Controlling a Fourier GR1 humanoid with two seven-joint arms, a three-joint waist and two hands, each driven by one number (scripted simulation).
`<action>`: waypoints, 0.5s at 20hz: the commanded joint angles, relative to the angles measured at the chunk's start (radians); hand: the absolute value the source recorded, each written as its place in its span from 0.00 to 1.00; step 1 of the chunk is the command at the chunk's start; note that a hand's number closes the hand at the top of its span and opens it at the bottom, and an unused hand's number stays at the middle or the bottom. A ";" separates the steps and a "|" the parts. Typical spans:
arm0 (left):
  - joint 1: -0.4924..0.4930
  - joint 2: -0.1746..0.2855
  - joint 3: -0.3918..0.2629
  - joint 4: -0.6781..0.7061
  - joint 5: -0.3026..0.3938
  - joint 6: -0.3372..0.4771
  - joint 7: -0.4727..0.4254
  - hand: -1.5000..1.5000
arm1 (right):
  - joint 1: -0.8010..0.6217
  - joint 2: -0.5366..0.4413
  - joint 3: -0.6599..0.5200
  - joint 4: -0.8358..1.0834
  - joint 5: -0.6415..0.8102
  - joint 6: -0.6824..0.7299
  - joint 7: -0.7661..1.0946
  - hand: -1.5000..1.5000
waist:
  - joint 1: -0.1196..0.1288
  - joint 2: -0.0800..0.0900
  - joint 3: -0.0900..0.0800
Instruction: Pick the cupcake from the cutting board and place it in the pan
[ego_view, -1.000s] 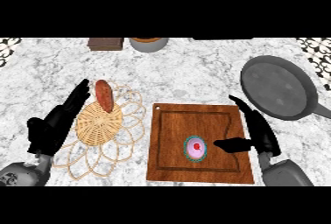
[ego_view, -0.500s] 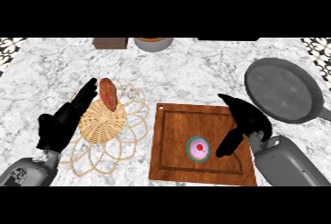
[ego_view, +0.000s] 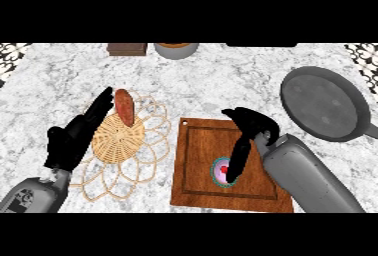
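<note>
The cupcake (ego_view: 220, 171) sits on the board (ego_view: 199, 150), in its 6 o'clock half. The right hand (ego_view: 251, 129) comes over it from 1 o'clock, its fingers (ego_view: 236, 160) straight and open at the cupcake's edge, probably lined up to close on it. The left hand (ego_view: 70, 142) rests open at 9 o'clock. The pan (ego_view: 325, 107) lies on the desk (ego_view: 221, 80) at 1 o'clock, within the right hand's reach.

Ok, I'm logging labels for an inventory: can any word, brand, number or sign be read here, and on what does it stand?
No text can be read anywhere.
The cutting board, the cupcake, the pan, the woven mat and the pot at the far edge show no writing, number or sign.
</note>
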 joint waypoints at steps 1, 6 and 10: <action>-0.013 0.004 0.009 -0.007 -0.006 -0.004 0.030 0.50 | -0.075 0.071 0.039 0.044 -0.044 0.087 0.274 0.00 | -0.005 -0.001 0.001; 0.037 0.001 0.019 -0.025 -0.009 -0.009 -0.002 0.50 | -0.077 0.059 0.094 0.036 -0.043 0.073 0.317 0.00 | -0.013 -0.006 0.001; 0.011 -0.005 0.027 -0.032 -0.004 -0.019 0.030 0.50 | -0.093 0.071 0.136 0.080 -0.032 0.074 0.316 0.00 | -0.011 -0.004 0.001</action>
